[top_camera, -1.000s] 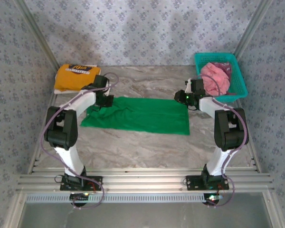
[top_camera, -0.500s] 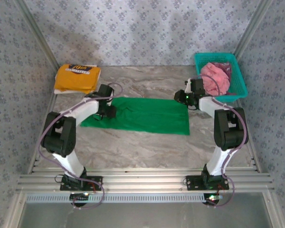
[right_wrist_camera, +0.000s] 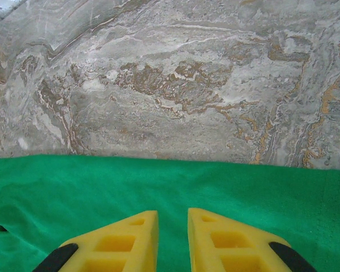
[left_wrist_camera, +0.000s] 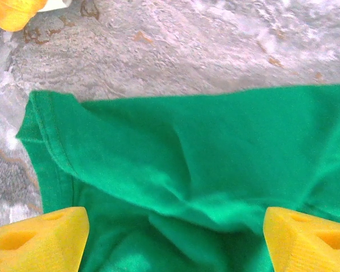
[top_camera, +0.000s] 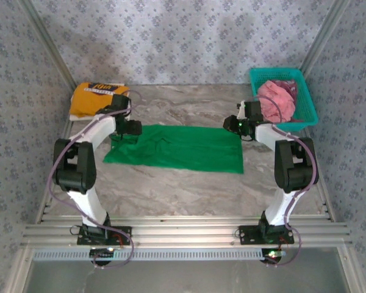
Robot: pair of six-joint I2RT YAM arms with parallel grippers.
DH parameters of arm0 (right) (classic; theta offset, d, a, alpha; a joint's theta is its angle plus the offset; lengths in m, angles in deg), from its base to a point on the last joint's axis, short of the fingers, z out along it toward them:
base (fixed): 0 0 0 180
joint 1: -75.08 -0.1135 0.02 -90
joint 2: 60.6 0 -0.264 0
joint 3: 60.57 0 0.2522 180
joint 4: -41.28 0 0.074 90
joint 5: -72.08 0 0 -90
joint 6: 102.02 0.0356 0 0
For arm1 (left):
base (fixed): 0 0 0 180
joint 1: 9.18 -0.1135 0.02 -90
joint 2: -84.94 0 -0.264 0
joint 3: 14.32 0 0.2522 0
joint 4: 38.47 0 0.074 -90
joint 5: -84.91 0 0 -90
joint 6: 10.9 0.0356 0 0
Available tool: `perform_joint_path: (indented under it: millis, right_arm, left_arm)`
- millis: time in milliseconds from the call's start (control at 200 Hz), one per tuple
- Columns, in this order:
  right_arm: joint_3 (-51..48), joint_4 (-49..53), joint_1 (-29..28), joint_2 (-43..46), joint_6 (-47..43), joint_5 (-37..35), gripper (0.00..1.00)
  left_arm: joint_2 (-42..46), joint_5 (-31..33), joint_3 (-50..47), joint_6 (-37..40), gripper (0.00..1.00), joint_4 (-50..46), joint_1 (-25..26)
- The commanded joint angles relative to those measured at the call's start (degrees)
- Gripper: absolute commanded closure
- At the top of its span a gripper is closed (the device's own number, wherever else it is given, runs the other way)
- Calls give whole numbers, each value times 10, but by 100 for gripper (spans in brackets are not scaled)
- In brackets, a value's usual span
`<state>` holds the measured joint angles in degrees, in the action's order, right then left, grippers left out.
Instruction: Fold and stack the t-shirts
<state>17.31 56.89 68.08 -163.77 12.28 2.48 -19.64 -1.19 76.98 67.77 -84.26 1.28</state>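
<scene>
Your L arm stands on its base at the near edge of the grey marble-pattern table (top_camera: 189, 195), elbow up, forearm reaching away from you, wrist tipped down over the left end of the plain bright green short-sleeved t-shirt (top_camera: 183, 149). The left gripper (top_camera: 130, 129) has its yellow fingers wide apart. In the L wrist view they sit at the two bottom corners with nothing between them, and the rumpled sleeve and hem of the green cloth (left_wrist_camera: 187, 141) lie under them. Your R arm mirrors it: elbow up, forearm angled in toward the tee's far right corner. The right gripper (top_camera: 236, 125) is low at that corner. In the R wrist view its fingers are nearly together w/ a slim gap, tips (right_wrist_camera: 150, 218) over the green cloth; you can't tell whether they nip any fabric. The green tee lies spread flat across the table's middle, btwn both grippers. The folded yellow-orange t-shirt with dark print (top_camera: 88, 97) sits at the far left corner, just behind the L wrist. The crumpled pink t-shirt (top_camera: 276, 97) lies in the teal plastic basket (top_camera: 277, 71) at the far right.
</scene>
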Motion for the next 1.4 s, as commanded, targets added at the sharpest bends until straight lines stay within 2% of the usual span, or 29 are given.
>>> perform_joint_path:
  millis: [0, 180, 305, 360, 415, 515, 640, 700, 814, 959, 1079, 1394]
  right_arm:
    - [18, 15, 1, -2, -10, 8, 76]
    - [21, 15, 1, -4, -11, 10, 76]
    - [24, 13, 5, -6, -10, 15, 76]
    - [23, 12, 5, -5, -11, 16, 76]
    - [23, 12, 6, -4, -11, 18, 76]
    - [22, 15, 9, -4, -13, 21, 76]
    - [20, 17, 14, -2, -14, 24, 76]
    - [20, 18, 15, -2, -15, 24, 76]
    - [15, 14, 18, 0, -10, 31, 76]
    - [5, 10, 21, 9, -6, 34, 76]
    - [5, 14, 22, 12, -8, 34, 76]
    - [-1, 9, 24, 11, -2, 31, 76]
  left_arm:
    - [-28, 6, 32, -27, 18, -33, -14]
    - [-44, -2, 37, -53, 20, -19, -38]
    - [-67, 13, 50, -43, 32, -10, -43]
    - [-76, 16, 51, -45, 34, 0, -48]
    - [-90, 15, 64, -58, 33, -12, -55]
    - [-87, 36, 49, -78, 19, -8, -58]
    - [-85, 34, 31, -92, 20, 20, -67]
    - [-93, 28, 38, -88, 28, 27, -67]
    - [-109, 20, 55, -82, 59, 34, -67]
    - [-125, 17, 75, -77, 79, 35, -67]
    - [-125, 10, 91, -73, 100, 27, -68]
    - [-123, 12, 127, -65, 100, 7, -83]
